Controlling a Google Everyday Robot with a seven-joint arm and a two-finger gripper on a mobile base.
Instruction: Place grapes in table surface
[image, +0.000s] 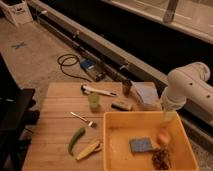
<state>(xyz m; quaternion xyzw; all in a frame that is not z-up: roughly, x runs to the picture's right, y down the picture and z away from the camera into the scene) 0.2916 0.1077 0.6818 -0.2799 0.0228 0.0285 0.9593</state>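
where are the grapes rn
The grapes lie lower right in the camera view, inside the yellow bin, right of the blue sponge; the gripper hangs farther back over the bin.

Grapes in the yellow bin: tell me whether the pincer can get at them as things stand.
Probably yes. The pincer hangs over the far edge of the yellow plastic bin, and the dark purple grape cluster lies uncovered in it, nearer the camera; the round orange fruit and the blue sponge sit close beside it.

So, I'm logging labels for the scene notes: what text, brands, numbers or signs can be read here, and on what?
No text can be read.
White box: dark marks, too blurred.
Floor: a blue cross, no words.
Gripper, above the yellow bin: no label seen.
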